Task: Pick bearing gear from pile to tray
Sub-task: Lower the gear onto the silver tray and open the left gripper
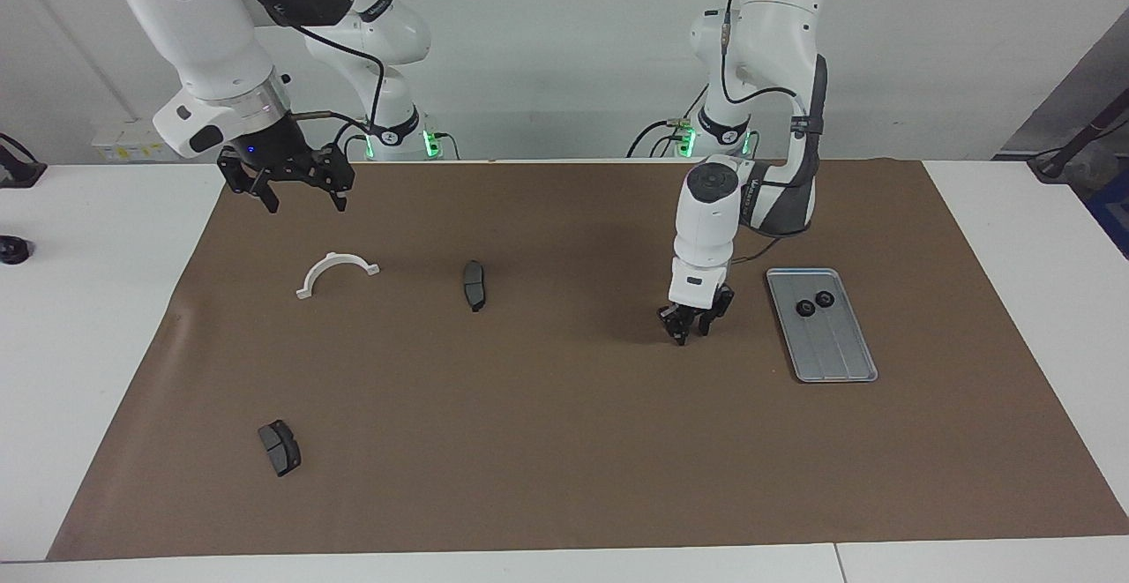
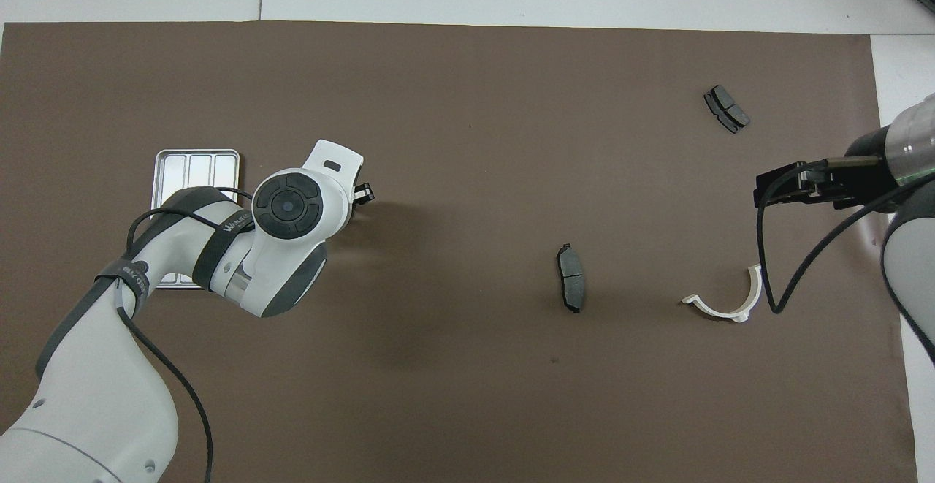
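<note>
The silver tray (image 1: 833, 349) lies on the brown mat toward the left arm's end, with two small black gears (image 1: 804, 308) (image 1: 825, 299) in the part nearer the robots. My left gripper (image 1: 694, 327) hangs low over the mat beside the tray, toward the table's middle. In the overhead view my left gripper (image 2: 361, 192) shows only at its tip, and the left arm hides most of the tray (image 2: 196, 169) and the gears. My right gripper (image 1: 302, 202) is open and empty, raised over the right arm's end of the mat, above the white half-ring bracket (image 1: 338, 270).
One dark brake-pad piece (image 1: 474, 285) lies mid-mat beside the bracket. Another (image 1: 280, 447) lies farther from the robots at the right arm's end. No loose gear shows on the mat. In the overhead view the bracket (image 2: 727, 307) and pads (image 2: 571, 287) (image 2: 726, 109) also show.
</note>
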Robot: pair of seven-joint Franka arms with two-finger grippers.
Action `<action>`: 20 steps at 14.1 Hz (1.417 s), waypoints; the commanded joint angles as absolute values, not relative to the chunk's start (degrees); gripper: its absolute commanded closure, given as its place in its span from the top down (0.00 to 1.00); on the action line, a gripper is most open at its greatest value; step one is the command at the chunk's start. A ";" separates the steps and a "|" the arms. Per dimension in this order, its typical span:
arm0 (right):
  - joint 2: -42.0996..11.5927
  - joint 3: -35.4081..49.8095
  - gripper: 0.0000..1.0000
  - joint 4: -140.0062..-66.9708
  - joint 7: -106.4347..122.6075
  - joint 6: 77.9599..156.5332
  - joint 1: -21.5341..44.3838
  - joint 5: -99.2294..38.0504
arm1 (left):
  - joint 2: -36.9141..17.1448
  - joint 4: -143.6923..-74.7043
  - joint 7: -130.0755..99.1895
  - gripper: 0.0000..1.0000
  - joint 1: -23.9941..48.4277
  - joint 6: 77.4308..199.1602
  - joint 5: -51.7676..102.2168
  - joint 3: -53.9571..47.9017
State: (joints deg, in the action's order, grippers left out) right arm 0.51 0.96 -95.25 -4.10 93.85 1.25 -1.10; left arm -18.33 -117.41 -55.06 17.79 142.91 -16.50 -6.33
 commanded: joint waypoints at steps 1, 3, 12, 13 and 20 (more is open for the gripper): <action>2.02 1.05 1.00 -97.12 -3.43 94.22 0.88 -2.37 | -17.67 -118.30 -56.07 0.47 19.16 142.56 -15.91 -5.63; 2.11 1.05 1.00 -97.12 -3.34 94.22 1.49 -2.37 | -17.67 -118.48 -56.07 0.47 19.16 142.47 -15.91 -5.71; 2.11 1.05 1.00 -97.12 -3.34 94.22 1.32 -2.37 | -17.32 -117.87 -55.29 0.00 18.90 140.11 -15.91 -5.71; 2.11 1.05 1.00 -97.12 -3.34 94.22 1.32 -2.37 | -16.10 -116.99 -54.67 0.00 18.37 137.40 -15.91 -5.80; 2.11 1.05 1.00 -97.12 -3.34 94.22 1.32 -2.37 | -10.63 -114.79 -15.79 0.00 0.82 133.76 -8.71 -5.71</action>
State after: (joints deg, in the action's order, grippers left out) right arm 0.52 0.95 -95.38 -4.10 93.85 1.85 -1.11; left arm -10.40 -114.90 -25.82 6.13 133.47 -11.20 -5.23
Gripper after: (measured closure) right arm 0.000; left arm 0.762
